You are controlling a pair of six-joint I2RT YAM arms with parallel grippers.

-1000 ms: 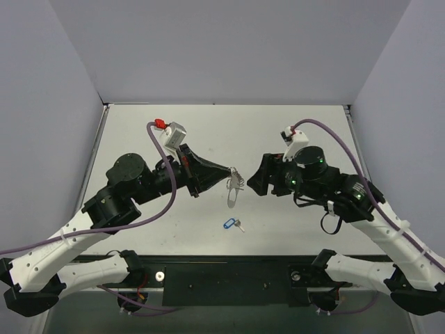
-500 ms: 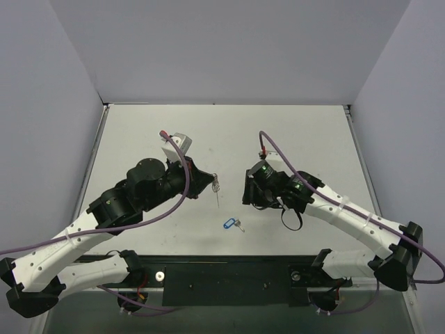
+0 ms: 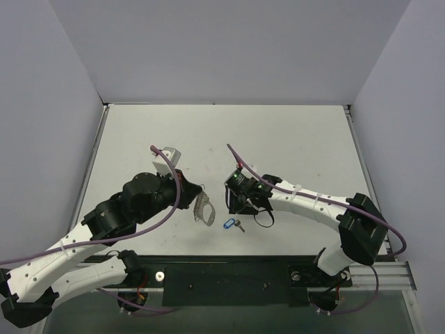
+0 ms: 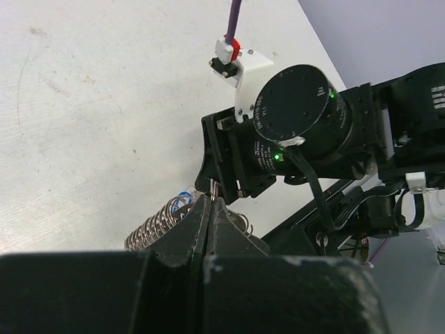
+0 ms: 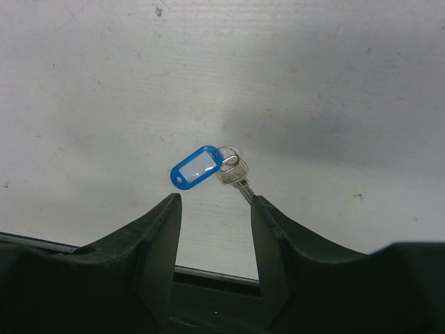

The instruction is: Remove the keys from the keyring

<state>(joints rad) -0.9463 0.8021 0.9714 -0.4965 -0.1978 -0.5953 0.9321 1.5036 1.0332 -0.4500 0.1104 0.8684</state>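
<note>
The key (image 5: 235,174) is small and silver with a blue oval tag (image 5: 198,167). It lies loose on the table, apart from the keyring, and shows in the top view (image 3: 232,224). My right gripper (image 5: 212,202) is open and empty, its tips just short of the key on either side, hovering over it in the top view (image 3: 235,209). My left gripper (image 4: 211,202) is shut on the silver keyring loop (image 3: 204,211), well above the table left of the key. The ring's coiled chain (image 4: 156,226) hangs beside the left finger.
The right arm's black wrist (image 4: 292,132) fills the space just beyond my left fingertips. The table's near edge with the black base rail (image 3: 229,275) lies just below the key. White tabletop (image 3: 278,139) stretches to the back, with grey walls on three sides.
My left arm has swung down and toward the near edge with the keyring. My right arm has moved left and down over the key. The key has not moved.
</note>
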